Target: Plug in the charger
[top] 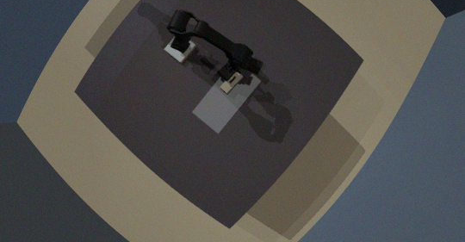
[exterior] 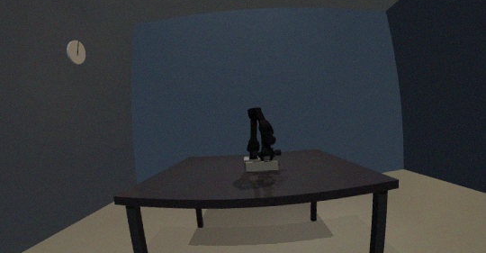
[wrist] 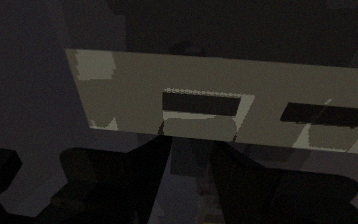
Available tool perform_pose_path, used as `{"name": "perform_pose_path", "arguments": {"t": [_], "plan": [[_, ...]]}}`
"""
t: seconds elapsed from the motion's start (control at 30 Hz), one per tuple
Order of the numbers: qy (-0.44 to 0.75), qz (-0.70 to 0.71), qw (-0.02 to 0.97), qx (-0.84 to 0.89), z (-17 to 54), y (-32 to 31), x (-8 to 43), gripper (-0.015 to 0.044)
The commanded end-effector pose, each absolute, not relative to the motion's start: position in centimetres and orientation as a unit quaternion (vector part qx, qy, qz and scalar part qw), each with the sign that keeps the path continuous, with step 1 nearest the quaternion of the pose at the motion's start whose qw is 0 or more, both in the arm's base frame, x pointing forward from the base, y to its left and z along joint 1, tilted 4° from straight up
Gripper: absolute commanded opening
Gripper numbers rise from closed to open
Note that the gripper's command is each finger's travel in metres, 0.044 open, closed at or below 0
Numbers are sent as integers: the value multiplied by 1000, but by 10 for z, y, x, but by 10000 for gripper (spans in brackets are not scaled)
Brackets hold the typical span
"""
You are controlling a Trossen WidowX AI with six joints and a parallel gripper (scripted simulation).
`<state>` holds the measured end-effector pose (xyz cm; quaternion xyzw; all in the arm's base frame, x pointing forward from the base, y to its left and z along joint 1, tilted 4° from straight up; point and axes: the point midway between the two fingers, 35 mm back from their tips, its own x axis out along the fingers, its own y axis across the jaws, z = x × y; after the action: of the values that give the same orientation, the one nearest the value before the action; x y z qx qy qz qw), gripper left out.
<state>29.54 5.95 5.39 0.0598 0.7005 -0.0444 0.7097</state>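
Observation:
The power strip [top: 226,87] [exterior: 262,167] [wrist: 130,95] is a pale beige block. In the wrist view it shows two dark rectangular openings, the left outlet [wrist: 200,104] and the right outlet [wrist: 325,114]. My gripper [wrist: 189,134] [top: 226,71] [exterior: 265,156] is partly open. In the wrist view its fingertips appear just below the strip's near edge, under the left outlet. A dim greyish patch shows between the fingers; I cannot tell whether it is the charger or shadow. No prongs can be made out in any view, and both outlets look dark.
A pale grey rectangle [top: 215,109] lies on the dark table [top: 159,122] beside and partly around the strip. The arm's white base [top: 182,58] stands behind, to the upper left in the top view. The arm arches above the table, and its shadows fall across the surface.

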Motion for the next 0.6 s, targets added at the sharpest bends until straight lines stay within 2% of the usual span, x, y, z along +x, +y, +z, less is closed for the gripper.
{"name": "perform_pose_path", "arguments": {"t": [0.0,0.23,0.57], "plan": [[700,-44,710,60,54,60,296,263],[700,-44,710,60,54,60,296,440],[698,-44,712,60,54,60,293,440]]}}
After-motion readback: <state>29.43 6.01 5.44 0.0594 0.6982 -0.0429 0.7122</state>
